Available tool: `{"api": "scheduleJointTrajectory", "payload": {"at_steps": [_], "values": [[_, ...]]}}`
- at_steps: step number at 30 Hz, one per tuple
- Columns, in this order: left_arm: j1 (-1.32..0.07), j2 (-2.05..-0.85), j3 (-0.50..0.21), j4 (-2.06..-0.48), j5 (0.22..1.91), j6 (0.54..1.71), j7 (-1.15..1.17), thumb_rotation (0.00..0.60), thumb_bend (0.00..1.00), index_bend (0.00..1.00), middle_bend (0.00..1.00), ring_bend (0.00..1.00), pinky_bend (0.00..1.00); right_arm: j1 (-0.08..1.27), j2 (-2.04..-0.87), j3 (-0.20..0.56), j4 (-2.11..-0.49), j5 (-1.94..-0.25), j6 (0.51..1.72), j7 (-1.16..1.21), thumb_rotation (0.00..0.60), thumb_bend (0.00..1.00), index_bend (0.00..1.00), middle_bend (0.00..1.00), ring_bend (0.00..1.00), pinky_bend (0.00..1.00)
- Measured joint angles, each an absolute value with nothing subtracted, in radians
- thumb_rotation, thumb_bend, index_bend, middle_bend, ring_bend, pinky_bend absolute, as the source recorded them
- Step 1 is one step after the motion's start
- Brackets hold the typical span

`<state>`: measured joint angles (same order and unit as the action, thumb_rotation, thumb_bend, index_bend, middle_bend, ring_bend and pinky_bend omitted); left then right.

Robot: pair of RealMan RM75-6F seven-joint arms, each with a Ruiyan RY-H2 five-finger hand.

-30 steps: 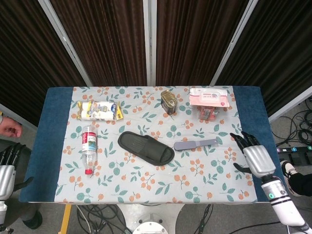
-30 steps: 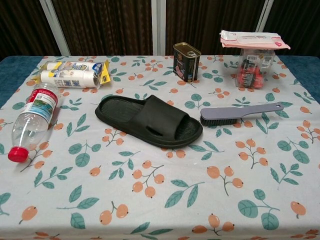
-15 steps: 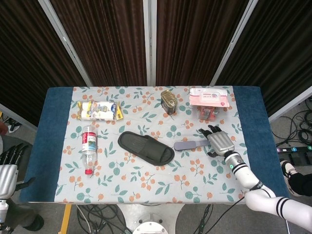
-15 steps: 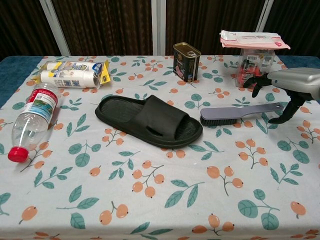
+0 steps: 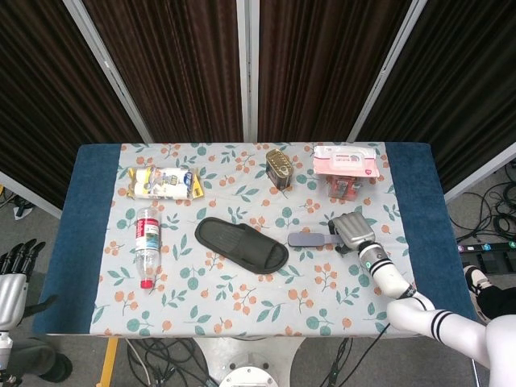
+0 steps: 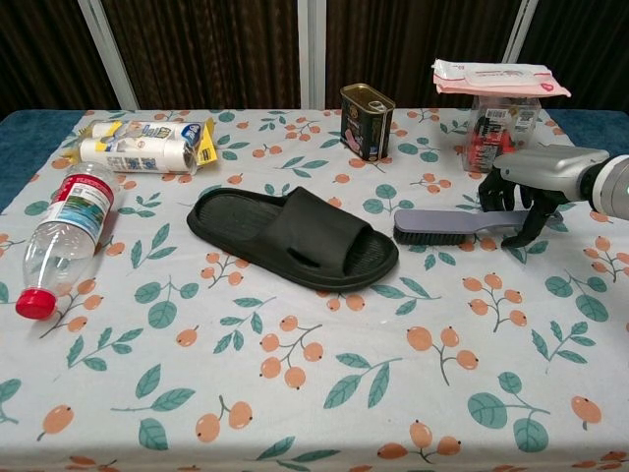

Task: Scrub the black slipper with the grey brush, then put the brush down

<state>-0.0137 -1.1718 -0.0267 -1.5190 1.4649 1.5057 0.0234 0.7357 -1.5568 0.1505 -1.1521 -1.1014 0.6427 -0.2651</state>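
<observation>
The black slipper [image 5: 242, 244] [image 6: 295, 239] lies flat in the middle of the floral cloth. Just right of its toe lies the grey brush [image 5: 306, 239] [image 6: 442, 224], bristles down, with its handle pointing right. My right hand [image 5: 352, 230] [image 6: 536, 175] hovers over the handle end. Its fingers reach down behind the handle and its thumb in front, straddling it without closing. The brush still rests on the cloth. My left hand [image 5: 10, 286] hangs off the table's left edge, fingers apart and holding nothing; the chest view does not show it.
A plastic bottle [image 5: 146, 242] [image 6: 64, 236] lies at the left. A yellow-wrapped pack [image 5: 164, 182] [image 6: 142, 145] sits at the back left, a tin can [image 5: 279, 168] [image 6: 366, 121] at the back middle. A wipes pack [image 5: 345, 161] [image 6: 499, 77] tops a box just behind my right hand.
My right hand has moved in from the table's right edge to the brush handle and lowered over it. The brush and slipper have not moved. The left hand stays put.
</observation>
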Motion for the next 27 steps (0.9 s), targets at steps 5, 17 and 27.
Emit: {"api": "scheduleJointTrajectory", "payload": {"at_steps": [5, 17, 27], "values": [[-0.010, -1.175, -0.026, -1.511, 1.463, 1.509, 0.016, 0.600, 0.16, 0.16, 0.18, 0.10, 0.15, 0.746, -1.563, 0.146, -1.136, -1.087, 0.631, -0.256, 0.600, 0.13, 0.61, 0.55, 0.48, 0.56], [-0.003, -1.178, -0.029, -1.497, 1.463, 1.523, -0.005, 0.600, 0.14, 0.16, 0.18, 0.10, 0.15, 0.769, -1.573, 0.145, -1.129, -1.073, 0.614, -0.218, 0.600, 0.17, 0.85, 0.76, 0.80, 0.98], [-0.046, -1.169, -0.053, -1.497, 1.504, 1.518, -0.046, 0.600, 0.13, 0.16, 0.18, 0.10, 0.15, 0.761, -1.547, 0.160, -1.167, -1.113, 0.669, -0.152, 0.600, 0.21, 1.00, 0.96, 1.00, 1.00]]}}
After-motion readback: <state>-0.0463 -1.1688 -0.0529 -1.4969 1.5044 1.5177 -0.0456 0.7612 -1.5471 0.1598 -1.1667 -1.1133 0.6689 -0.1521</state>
